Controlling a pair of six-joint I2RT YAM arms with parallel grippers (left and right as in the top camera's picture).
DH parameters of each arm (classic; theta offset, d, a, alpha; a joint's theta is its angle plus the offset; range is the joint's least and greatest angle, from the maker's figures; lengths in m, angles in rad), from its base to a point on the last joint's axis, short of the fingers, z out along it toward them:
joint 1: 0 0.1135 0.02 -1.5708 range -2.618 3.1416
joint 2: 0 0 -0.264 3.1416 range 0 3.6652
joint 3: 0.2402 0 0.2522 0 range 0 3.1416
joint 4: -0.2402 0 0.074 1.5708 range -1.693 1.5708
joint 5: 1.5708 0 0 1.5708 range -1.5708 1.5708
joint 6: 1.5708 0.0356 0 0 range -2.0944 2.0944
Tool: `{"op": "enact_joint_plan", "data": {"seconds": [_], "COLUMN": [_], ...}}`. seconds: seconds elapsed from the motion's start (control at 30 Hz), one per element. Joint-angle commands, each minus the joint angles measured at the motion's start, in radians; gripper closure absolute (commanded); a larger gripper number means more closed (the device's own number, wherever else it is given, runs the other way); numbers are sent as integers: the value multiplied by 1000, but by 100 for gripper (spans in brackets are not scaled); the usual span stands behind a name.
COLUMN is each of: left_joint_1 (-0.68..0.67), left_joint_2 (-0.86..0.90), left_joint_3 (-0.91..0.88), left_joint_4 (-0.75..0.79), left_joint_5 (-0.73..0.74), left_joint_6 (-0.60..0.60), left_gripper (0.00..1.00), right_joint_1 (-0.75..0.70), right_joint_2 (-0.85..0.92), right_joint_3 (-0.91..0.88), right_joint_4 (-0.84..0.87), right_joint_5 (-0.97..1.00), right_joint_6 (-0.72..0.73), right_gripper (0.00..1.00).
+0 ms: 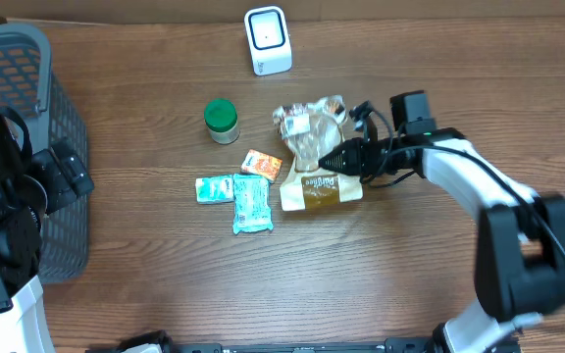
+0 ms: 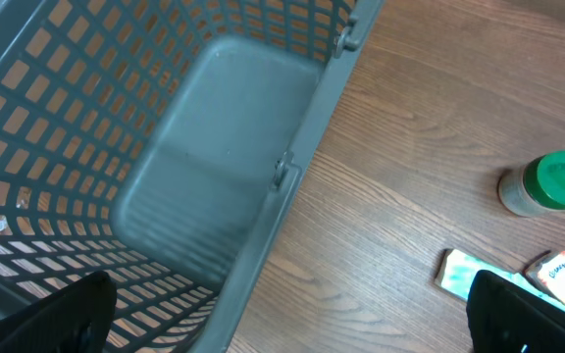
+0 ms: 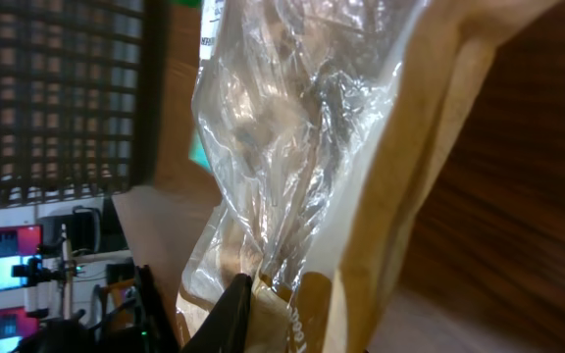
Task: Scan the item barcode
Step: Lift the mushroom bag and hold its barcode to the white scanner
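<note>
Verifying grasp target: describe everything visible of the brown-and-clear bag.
The bag is brown paper with a crinkled clear plastic front, contents indistinct, and a white label near its far end. It is held up off the wooden table. The right pincer is shut on its middle; an orange packet sits beside it.

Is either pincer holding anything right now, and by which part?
The right pincer is shut on the snack bag, pinching near its middle where clear plastic meets brown paper. The left pincer is open and holds nothing.

Warm brown wood-grain table [image 1: 145, 284] — soft, even light overall
</note>
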Motion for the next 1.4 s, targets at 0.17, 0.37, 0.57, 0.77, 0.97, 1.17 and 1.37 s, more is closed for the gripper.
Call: {"op": "enact_joint_plan", "data": {"seconds": [0.17,0.37,0.57,0.77,0.97,1.17,1.37], "left_joint_1": [5,5,5,5,5,5,5], "left_joint_2": [-9,-9,-9,-9,-9,-9,-9], "left_joint_3": [22,22,22,22,22,22,22], "left_joint_4": [1,1,1,1,1,1,1], "left_joint_5": [-10,-10,-10,-10,-10,-10,-10], "left_joint_6": [-21,-21,-21,-21,-21,-21,-21], "left_gripper": [0,0,0,0,0,0,0], "right_joint_1": [3,8,8,8,53,158,270], "right_joint_2": [-303,-418,-530,-627,-601,-456,-226], "right_joint_3": [3,3,3,12,211,471,619], "right_joint_4": [-39,-74,-132,-175,-435,-554,-432], "right_joint_5": [-71,-75,-75,-65,249,590,1167], "right_joint_6": [-6,-18,-37,-31,-38,-35,-40], "right_gripper": [96,96,96,96,96,96,96]}}
